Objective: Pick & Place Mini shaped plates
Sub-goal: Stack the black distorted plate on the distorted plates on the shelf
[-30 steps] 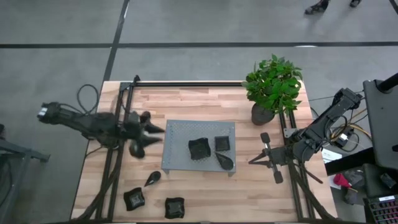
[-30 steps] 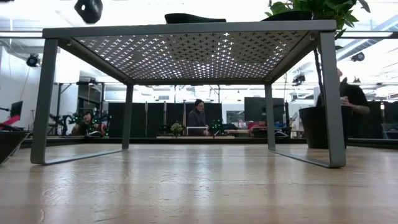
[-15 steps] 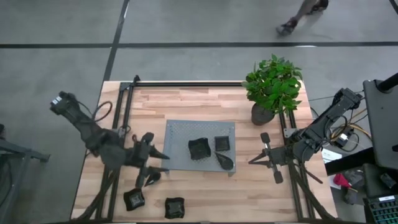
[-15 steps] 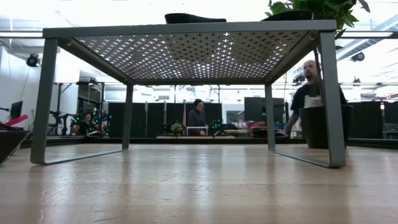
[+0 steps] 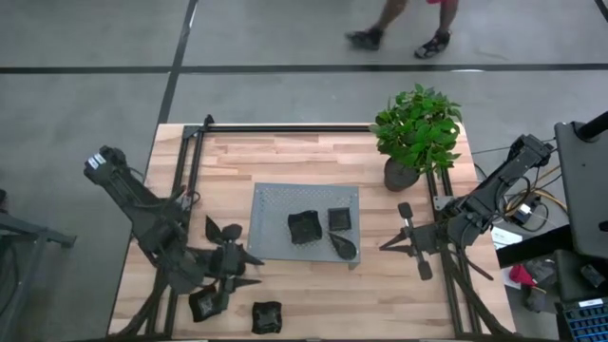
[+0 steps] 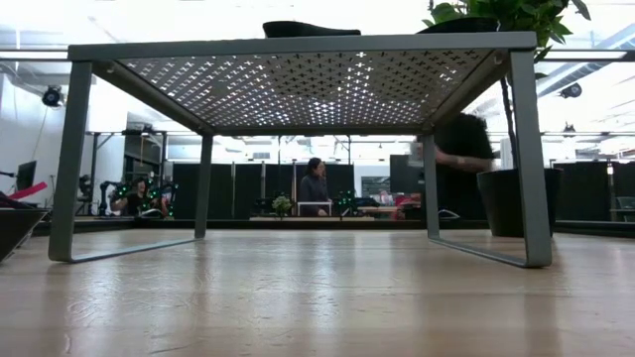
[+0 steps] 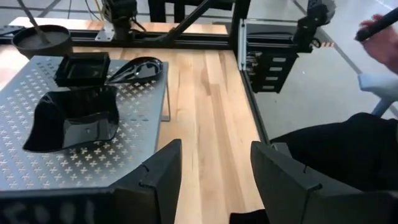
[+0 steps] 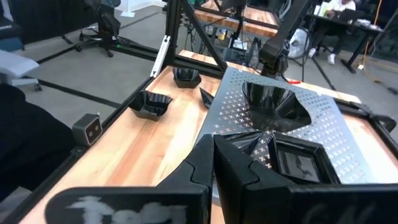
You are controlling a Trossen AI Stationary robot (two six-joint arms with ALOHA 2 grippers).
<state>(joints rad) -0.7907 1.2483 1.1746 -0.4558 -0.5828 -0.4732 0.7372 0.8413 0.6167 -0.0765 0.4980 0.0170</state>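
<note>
Three mini plates lie on the grey perforated tray [image 5: 271,204]: a wavy one [image 5: 304,226], a square one [image 5: 340,219] and a teardrop [image 5: 344,247]. Two wavy plates [image 5: 204,303] [image 5: 267,316] rest on the wood near the near edge. A teardrop plate [image 8: 206,96] lies on the table by the tray's near left corner; in the high view my left gripper covers it. My left gripper [image 5: 243,270] [image 7: 214,180] is open and hovers there, pointing toward the table's right. My right gripper [image 5: 383,247] [image 8: 214,155] is shut and waits right of the tray.
A green plant in a dark pot [image 5: 416,138] stands at the far right corner. Black metal frames run along the left and right table edges. Bare wood lies between the tray and the near edge [image 7: 205,112]. A person [image 5: 399,24] walks beyond the far edge.
My left arm has swung from the tray's left side toward the near edge and come down, leaving the top of the low view. Its gripper now stands off the tray's near left corner. A person has walked across the room behind.
</note>
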